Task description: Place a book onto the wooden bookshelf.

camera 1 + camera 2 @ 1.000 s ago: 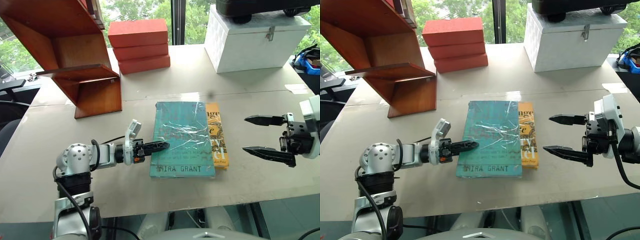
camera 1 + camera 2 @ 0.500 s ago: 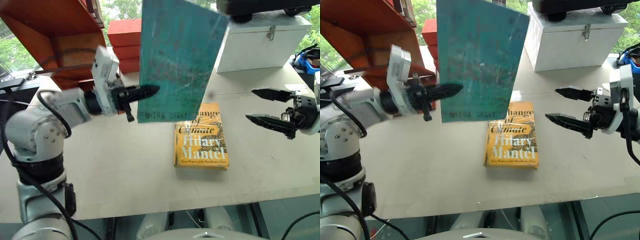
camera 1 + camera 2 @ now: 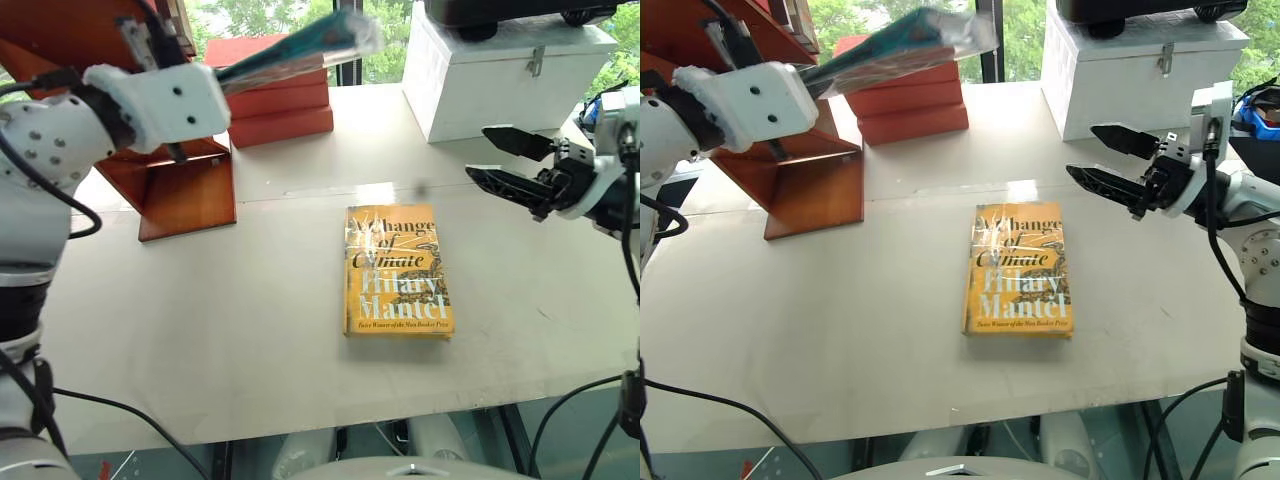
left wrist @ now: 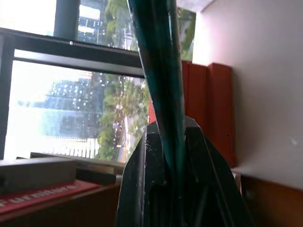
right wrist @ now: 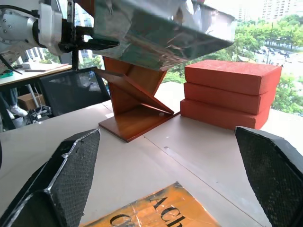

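Observation:
The teal book (image 3: pixel 290 48) in glossy wrap hangs nearly flat in the air, high over the table's back left. My left gripper (image 3: pixel 222 78) is shut on its near edge; in the left wrist view both fingers (image 4: pixel 142 161) clamp the book (image 4: pixel 161 71) seen edge-on. The wooden bookshelf (image 3: pixel 185 185) stands just behind and below that hand, and the book sticks out to the right of it, over the red boxes. My right gripper (image 3: pixel 478 152) hovers open over the table's right side with nothing between its fingers, pointing toward the shelf (image 5: pixel 137 109) and the raised book (image 5: pixel 161 33).
A yellow-orange Hilary Mantel book (image 3: pixel 398 270) lies flat mid-table. A stack of three red-orange boxes (image 3: pixel 280 105) sits at the back beside the shelf. At the back right stands a white chest (image 3: pixel 500 80). The table's front edge (image 3: pixel 300 425) is near.
The left gripper lifted the teal book off the yellow one, then carried it up and left toward the shelf, rolling it from upright to nearly flat. The right gripper moved forward and slightly up.

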